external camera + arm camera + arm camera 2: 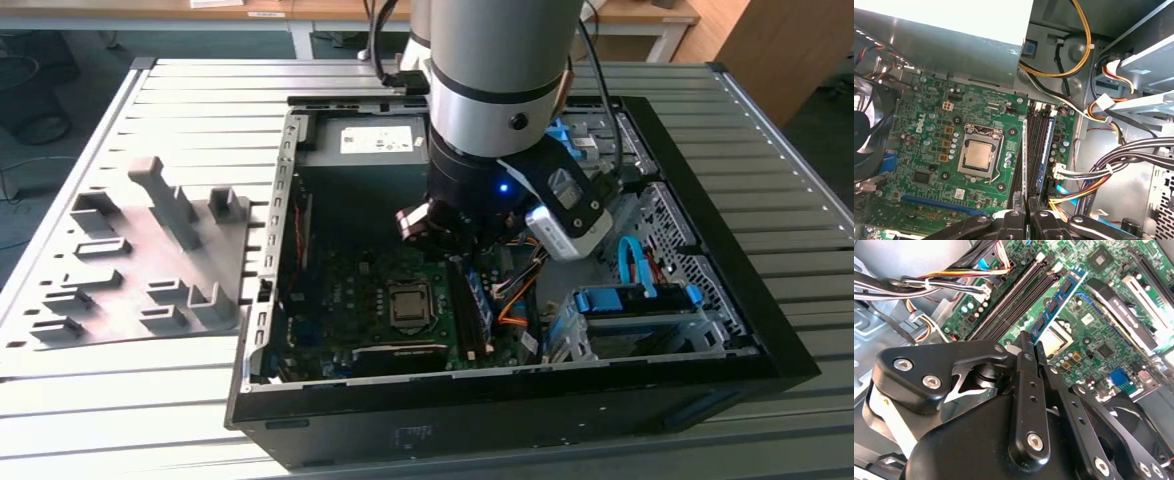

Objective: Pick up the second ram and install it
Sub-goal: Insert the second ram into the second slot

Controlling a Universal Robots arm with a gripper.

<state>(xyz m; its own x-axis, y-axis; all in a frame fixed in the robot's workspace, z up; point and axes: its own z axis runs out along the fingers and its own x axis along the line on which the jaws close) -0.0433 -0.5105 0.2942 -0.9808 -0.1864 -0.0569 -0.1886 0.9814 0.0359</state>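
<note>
My gripper [451,242] is down inside the open computer case [267,330], over the memory slots. In both wrist views its fingers are shut on the second ram [1061,295], a thin blue-green board with black chips. The board stands on edge along the slot row nearest the processor socket [979,155]. In the first wrist view the second ram [1025,160] appears as a thin line running away from the gripper [1027,212]. Whether it is seated in the slot cannot be told. Two black slots [1016,297] lie beside it.
A grey moulded tray [134,270] lies on the slatted table at the exterior view's left. Cable bundles [1104,170] crowd the slots' outer side, a fan [864,135] sits past the socket, and a drive cage [634,310] fills the case's corner.
</note>
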